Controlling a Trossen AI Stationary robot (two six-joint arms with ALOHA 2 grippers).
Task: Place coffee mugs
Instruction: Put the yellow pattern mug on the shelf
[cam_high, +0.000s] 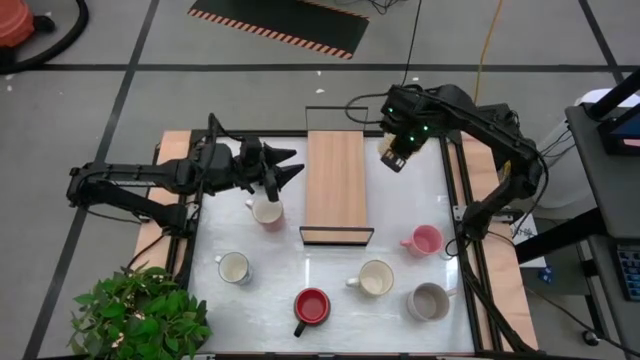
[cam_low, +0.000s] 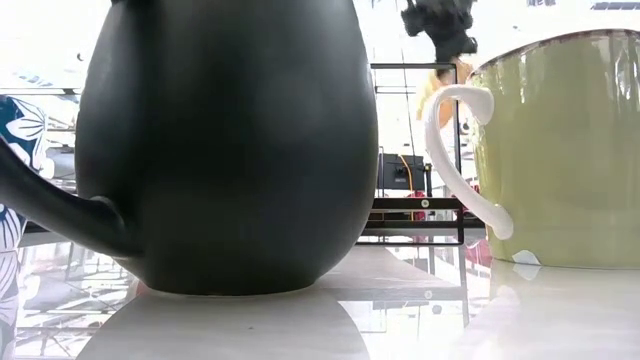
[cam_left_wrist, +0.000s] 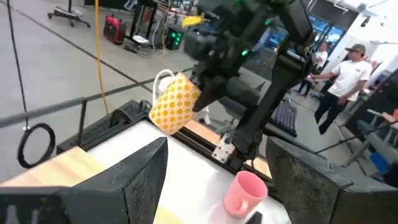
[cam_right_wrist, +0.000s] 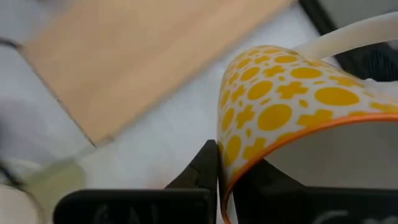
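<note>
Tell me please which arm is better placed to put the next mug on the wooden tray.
The right. Its gripper is shut on the rim of the yellow-patterned cream ceramic mug, lifted beside the long light-wood tray. The left gripper is open and empty, above the table.

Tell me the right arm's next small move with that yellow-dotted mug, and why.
Probably carry it sideways over the wooden tray and lower it there. The right gripper is shut on the rim of the yellow-dotted mug, which hangs in the air just beside the tray's far corner, and the tray carries no mugs yet. The left gripper waits open by the tray's other side.
</note>
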